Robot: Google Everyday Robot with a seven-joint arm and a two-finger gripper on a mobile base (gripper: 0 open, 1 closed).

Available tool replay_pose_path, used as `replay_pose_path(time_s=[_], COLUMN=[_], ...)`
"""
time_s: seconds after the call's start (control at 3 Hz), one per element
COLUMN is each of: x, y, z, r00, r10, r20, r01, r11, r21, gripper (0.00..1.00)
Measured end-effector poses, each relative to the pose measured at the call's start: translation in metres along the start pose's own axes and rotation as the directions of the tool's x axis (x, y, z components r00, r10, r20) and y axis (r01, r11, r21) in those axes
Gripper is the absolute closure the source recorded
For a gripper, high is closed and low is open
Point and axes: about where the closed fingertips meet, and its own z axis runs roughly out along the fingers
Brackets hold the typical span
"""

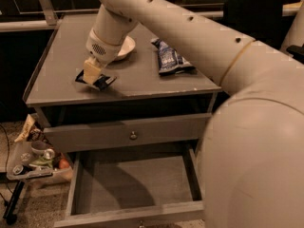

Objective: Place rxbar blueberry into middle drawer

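Observation:
The rxbar blueberry [103, 82] is a small dark blue bar held just above the front left of the grey cabinet top [57, 56]. My gripper [92, 74] reaches down from the big cream arm and sits right on top of the bar, covering its middle. The middle drawer [135, 179] is pulled open below, a wide shallow grey tray with nothing showing in it. My arm's bulk hides the drawer's right end.
A white bowl [124, 47] stands behind the gripper. A blue-and-white chip bag [168, 57] lies to the right on the top. The knobbed top drawer [133, 135] is closed. A bin of clutter [33, 160] sits on the floor at left, and a black chair [251, 8] stands at back right.

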Motion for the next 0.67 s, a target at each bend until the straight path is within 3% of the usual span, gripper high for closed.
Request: replay_pose_path(time_s=[0.33, 0.67], x=[0.026, 0.051], y=[0.030, 0.043], z=[-0.008, 0.016], r00=[0.998, 0.996], r10=[0.064, 0.070], r20=[0.011, -0.053], r01=[-0.065, -0.069], r11=[0.9970, 0.9975], r21=[0.043, 0.012], gripper=[1.00, 1.00])
